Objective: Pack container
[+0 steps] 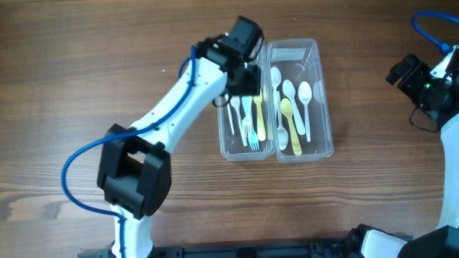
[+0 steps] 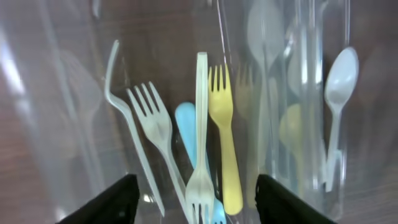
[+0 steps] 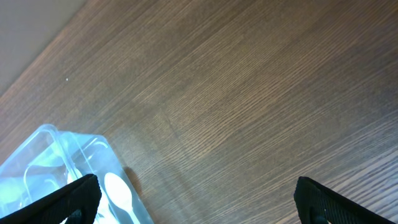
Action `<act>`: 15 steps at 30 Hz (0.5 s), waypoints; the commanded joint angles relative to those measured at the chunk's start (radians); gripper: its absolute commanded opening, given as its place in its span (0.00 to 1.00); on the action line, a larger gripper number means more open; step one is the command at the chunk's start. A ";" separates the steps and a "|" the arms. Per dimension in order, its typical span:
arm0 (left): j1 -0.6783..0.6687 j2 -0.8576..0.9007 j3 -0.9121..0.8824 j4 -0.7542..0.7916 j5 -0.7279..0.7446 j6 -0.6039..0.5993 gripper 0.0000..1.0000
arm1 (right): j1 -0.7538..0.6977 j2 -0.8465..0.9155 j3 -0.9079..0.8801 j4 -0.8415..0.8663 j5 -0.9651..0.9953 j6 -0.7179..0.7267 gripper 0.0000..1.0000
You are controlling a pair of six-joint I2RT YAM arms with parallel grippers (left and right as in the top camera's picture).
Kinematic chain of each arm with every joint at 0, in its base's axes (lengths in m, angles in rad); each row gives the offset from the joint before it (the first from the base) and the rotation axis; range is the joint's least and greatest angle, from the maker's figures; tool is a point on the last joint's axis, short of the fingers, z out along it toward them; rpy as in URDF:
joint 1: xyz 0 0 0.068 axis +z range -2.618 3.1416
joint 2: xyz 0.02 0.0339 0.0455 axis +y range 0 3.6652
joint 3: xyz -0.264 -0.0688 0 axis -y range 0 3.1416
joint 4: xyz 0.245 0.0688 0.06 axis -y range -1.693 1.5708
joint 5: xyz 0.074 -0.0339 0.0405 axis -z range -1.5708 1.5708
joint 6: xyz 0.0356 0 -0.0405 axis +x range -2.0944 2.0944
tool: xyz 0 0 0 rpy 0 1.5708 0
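**Item 1. containers** [image 1: 291,42]: two separate clear plastic bins side by side, mid-table, long sides running away from you.
- Left bin: a yellow fork [image 2: 222,124], a white fork [image 2: 155,127] lying flat, another pale fork [image 2: 200,112] turned on its edge, and a blue piece [image 2: 185,121]. The blue piece is partly covered, but its tines show that it is a fork.
- Right bin: white spoons [image 1: 306,96] and a yellow spoon [image 1: 288,115].
- No loose cutlery shows on the table [image 1: 74,58].

**Item 2. left gripper** [image 2: 196,190]: hangs low over the far end of the fork bin. Its fingers are spread wide with nothing between them.

**Item 3. right gripper** [image 3: 198,186]: parked well apart at the right edge over bare wood. Its fingers are also spread and empty, and only a corner of the containers shows in its view.

**Handling note:** the sorting looks close to done, and the step in hand appears to be clearing the left arm out of the fork side.
- Lift straight up and keep the fingers apart.
- Mind the edge-on fork directly below, because a sideways drift could catch it or nudge the bin.
- Do not swing outward until the fingertips are above the rim, as the thin-walled container probably slides easily.
- No lid is in view, so confirm whether one is needed.
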 commanded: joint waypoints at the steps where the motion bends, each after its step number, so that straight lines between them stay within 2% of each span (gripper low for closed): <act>1: 0.049 -0.124 0.104 -0.034 0.011 0.007 0.70 | 0.001 0.008 0.004 0.006 0.018 0.007 1.00; 5: 0.095 -0.208 0.112 -0.053 0.011 0.007 0.78 | 0.001 0.008 0.004 0.007 0.014 0.010 1.00; 7: 0.131 -0.260 0.112 -0.087 0.000 0.011 0.79 | 0.001 0.008 0.005 0.008 0.014 0.056 1.00; 10: 0.177 -0.321 0.112 -0.126 -0.018 0.092 0.80 | 0.001 0.008 0.004 0.018 0.015 0.140 1.00; 15: 0.227 -0.443 0.112 -0.178 -0.168 0.197 0.82 | 0.002 -0.006 0.005 0.051 -0.018 0.137 1.00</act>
